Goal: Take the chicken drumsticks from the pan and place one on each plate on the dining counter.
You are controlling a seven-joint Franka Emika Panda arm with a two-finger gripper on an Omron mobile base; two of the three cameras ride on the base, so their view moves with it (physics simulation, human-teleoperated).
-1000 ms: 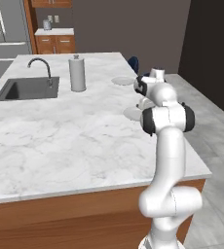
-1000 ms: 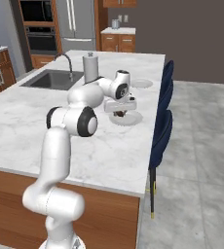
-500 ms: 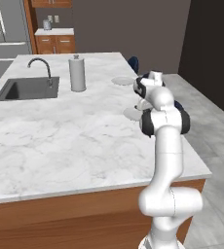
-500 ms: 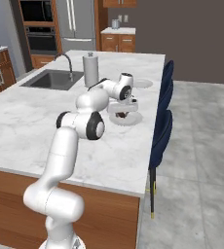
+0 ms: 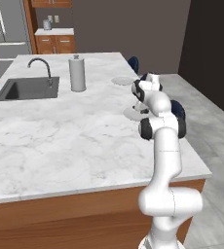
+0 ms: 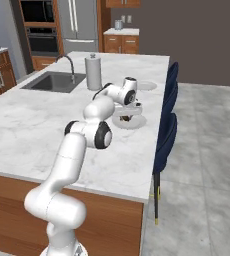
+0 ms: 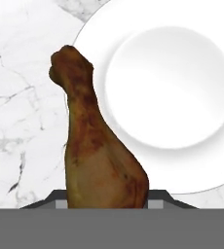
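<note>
While we look down from the hand, we see a golden-brown cooked chicken drumstick [image 7: 97, 146] very close to us. It is shaped like a club. Its fat, meaty end sits at the bottom of the hand view, and its thin bony end points up and ends in a dark, bumpy knob. The skin is shiny, with darker brown patches on the thin part and a lighter, yellow-brown colour on the fat part.

We see the fat end tucked between the two small dark finger tips of the gripper [image 7: 106, 200], so the gripper is squeezed onto the drumstick and holds it up.

Below the drumstick lies a round, flat, pale white plate [image 7: 192, 87]. It has a wide rim and a smooth round dip in its middle. The thin end of the drumstick reaches over the plate's left rim and out over the white, grey-veined marble dining counter [image 7: 21, 112]. We cannot tell if the drumstick touches the plate.

From the right base view, we see the white arm bent forward over the counter, with the gripper [image 6: 127, 113] just above that plate [image 6: 137, 122] near the counter's right edge. A small brown bit of the drumstick [image 6: 125, 118] shows under the hand. A second pale plate [image 6: 147, 86] lies farther back on the same counter.

From the left base view, we see the near plate [image 5: 131, 115] just beside the arm, and the far plate [image 5: 122, 80] behind it.
</note>
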